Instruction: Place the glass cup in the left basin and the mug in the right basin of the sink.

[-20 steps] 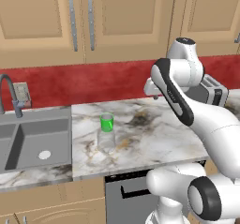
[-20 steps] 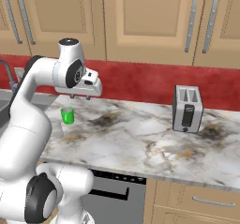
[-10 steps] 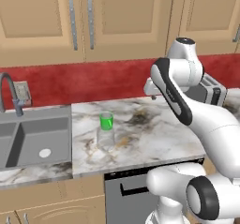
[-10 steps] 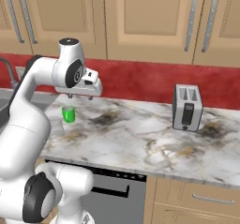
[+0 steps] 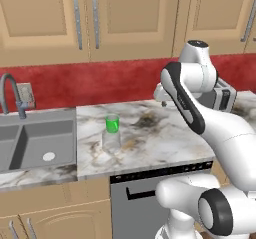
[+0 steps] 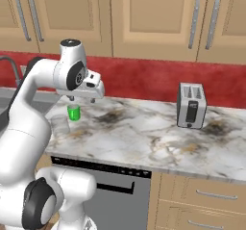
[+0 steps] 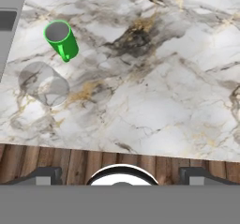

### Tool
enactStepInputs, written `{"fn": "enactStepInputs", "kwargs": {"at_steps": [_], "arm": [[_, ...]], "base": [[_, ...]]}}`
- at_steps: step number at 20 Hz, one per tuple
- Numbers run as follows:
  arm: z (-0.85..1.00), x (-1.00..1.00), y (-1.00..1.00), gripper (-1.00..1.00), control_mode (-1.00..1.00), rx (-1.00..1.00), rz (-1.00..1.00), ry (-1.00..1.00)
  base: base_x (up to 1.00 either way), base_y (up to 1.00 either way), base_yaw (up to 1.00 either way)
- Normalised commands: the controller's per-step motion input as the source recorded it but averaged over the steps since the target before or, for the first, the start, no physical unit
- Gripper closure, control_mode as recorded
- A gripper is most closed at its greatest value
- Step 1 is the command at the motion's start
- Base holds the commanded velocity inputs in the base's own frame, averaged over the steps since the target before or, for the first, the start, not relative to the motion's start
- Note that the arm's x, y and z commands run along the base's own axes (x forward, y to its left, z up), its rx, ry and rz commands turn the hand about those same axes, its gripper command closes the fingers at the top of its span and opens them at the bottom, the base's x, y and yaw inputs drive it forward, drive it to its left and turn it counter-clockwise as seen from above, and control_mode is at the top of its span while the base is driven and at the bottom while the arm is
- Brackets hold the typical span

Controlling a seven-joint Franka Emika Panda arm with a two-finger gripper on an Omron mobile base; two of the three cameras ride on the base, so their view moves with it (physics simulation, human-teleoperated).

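- Sink (image 5: 37,138) first, at nine o'clock of the counter (image 5: 165,133): the dark divider between the left basin (image 5: 6,140) and the right basin (image 5: 47,140) is thin, so a cup lowered off-centre could catch on it or land in the wrong bowl.
- Glass cup (image 7: 43,83) stands upright on the marble just beside the mug (image 7: 61,39), at about seven o'clock of it in the hand view. Being clear, it is easy to misjudge; fingers closing on it could knock the mug over.
- Gripper (image 6: 82,99) hangs high over the counter, jaws spread wide and empty, well apart from both cups; a descent aimed between them could tip either one.
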Motion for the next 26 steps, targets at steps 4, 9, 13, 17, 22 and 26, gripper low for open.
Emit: {"fn": "enactStepInputs", "kwargs": {"at_steps": [4, 9, 13, 17, 22, 26], "arm": [[0.00, 0.00, 0.00, -1.00, 1.00, 0.00, 0.00, 0.00], [0.00, 0.00, 0.00, -1.00, 1.00, 0.00, 0.00, 0.00], [0.00, 0.00, 0.00, -1.00, 1.00, 0.00, 0.00, 0.00], [0.00, 0.00, 0.00, -1.00, 1.00, 0.00, 0.00, 0.00], [0.00, 0.00, 0.00, -1.00, 1.00, 0.00, 0.00, 0.00], [0.00, 0.00, 0.00, -1.00, 1.00, 0.00, 0.00, 0.00]], "base": [[-0.08, 0.20, 0.00], [-0.05, 0.37, 0.00], [-0.09, 0.45, 0.00], [-0.13, 0.45, 0.00], [-0.09, 0.45, 0.00], [-0.06, 0.43, 0.00]]}}
